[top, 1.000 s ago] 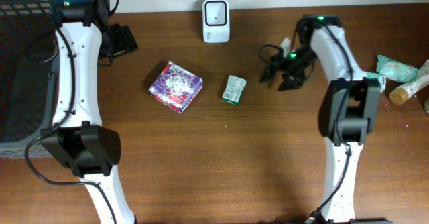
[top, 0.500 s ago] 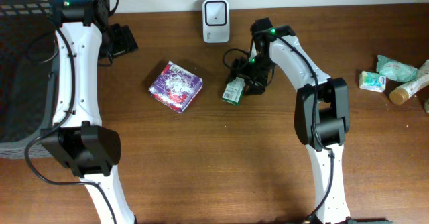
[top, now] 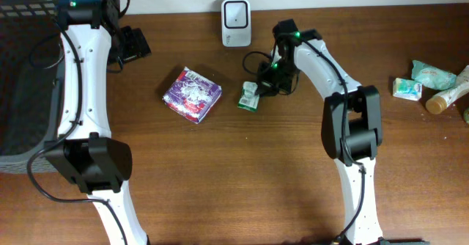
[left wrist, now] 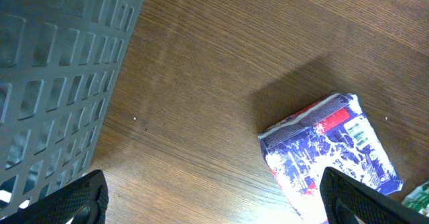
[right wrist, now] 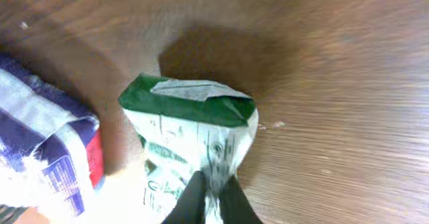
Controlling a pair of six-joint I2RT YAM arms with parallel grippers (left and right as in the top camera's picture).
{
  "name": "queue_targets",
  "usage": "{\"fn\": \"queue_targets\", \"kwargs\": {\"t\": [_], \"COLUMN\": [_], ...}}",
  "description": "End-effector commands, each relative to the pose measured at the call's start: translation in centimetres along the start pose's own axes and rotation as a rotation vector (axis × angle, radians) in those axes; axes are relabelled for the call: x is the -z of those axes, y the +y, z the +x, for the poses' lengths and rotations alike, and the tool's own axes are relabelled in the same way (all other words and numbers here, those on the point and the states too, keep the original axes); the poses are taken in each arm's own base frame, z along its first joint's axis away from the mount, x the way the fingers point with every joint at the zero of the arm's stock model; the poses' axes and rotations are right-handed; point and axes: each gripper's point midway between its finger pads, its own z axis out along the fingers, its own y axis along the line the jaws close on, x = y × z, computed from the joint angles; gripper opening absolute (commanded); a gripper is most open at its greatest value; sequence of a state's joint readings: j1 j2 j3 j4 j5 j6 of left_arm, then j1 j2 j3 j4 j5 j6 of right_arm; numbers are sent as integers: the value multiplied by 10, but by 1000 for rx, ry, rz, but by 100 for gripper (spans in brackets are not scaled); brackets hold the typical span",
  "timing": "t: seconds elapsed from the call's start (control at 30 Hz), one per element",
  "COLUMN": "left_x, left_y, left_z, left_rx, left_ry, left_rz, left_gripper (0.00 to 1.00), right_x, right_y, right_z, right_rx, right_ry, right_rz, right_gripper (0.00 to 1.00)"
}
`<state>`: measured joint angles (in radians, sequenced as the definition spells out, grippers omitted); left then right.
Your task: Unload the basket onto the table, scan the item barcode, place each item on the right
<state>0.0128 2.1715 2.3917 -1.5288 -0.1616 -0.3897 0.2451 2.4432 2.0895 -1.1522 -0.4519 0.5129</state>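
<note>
We were at the grasp; right jaws pinched shut on the green packet (right wrist: 188, 137); left jaws stood wide, empty; next, we judged, it needed letting go and grasping again.

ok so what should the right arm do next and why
Probably reopen and grasp again. The right gripper is shut on the edge of the green packet, and the packet sits low by the table; a new grip would ready it to carry toward the white scanner.

My right wrist view cuts the green packet (right wrist: 189, 131) off at the bottom edge; I cannot read its blurred print; the purple pack (right wrist: 41, 138) is cropped at left.
</note>
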Motion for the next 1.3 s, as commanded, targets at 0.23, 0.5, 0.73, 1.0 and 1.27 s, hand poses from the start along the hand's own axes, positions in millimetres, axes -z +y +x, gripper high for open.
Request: {"fn": "queue_targets", "kwargs": {"t": [0.23, 0.5, 0.73, 1.0, 1.27], "left_x": [-7, -7, -7, -7, -7], "left_y": [1, 1, 1, 1, 1], "left_z": [1, 1, 1, 1, 1], "left_rx": [10, 10, 10, 10, 10], "left_ry": [15, 15, 15, 15, 15], "left_rz": [-8, -8, -8, -8, -8], "left_gripper": [99, 99, 99, 99, 99], "right_x": [39, -5, -43, -2, 98], "right_y": [2, 19, -8, -37, -91], "right_z": [4, 25, 23, 1, 0], "right_rx": [127, -6, -123, 12, 53], "right_ry": [-116, -23, -50, -212, -354], "right_rz": [291, 202, 261, 550, 1089], "right_gripper": [98, 99, 100, 44, 42]}}
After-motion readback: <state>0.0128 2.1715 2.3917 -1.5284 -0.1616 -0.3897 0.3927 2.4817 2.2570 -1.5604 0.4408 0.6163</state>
